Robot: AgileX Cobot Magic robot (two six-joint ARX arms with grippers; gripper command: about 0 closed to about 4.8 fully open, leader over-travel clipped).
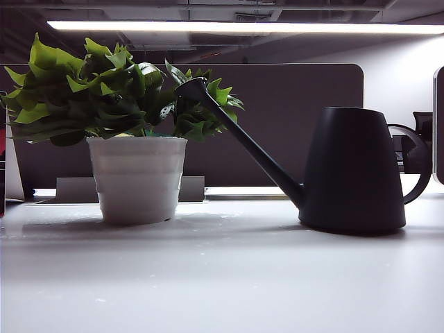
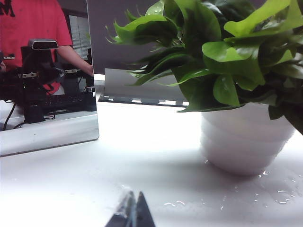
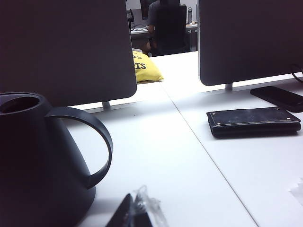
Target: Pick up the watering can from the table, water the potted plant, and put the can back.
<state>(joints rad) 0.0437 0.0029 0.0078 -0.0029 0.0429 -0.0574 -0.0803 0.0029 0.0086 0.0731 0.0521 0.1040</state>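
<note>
Watering can [image 1: 354, 170]: upright on the table [image 1: 208, 277], spout toward the potted plant [image 1: 139, 139].
Loop handle [image 3: 92, 142]: faces the right gripper [image 3: 135, 213], near, apart.
Right gripper: fingers closed, empty.
Left gripper [image 2: 131, 215]: closed, near pot, empty.
Nearer arm: right.

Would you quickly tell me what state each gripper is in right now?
Left gripper: closed, holding nothing, near the potted plant.
Right gripper: closed, empty, beside the watering can.

One watering can [image 1: 352, 170], one potted plant [image 1: 132, 132], one black wallet [image 3: 253, 121] and one phone [image 3: 279, 97] share one table [image 1: 222, 277].
</note>
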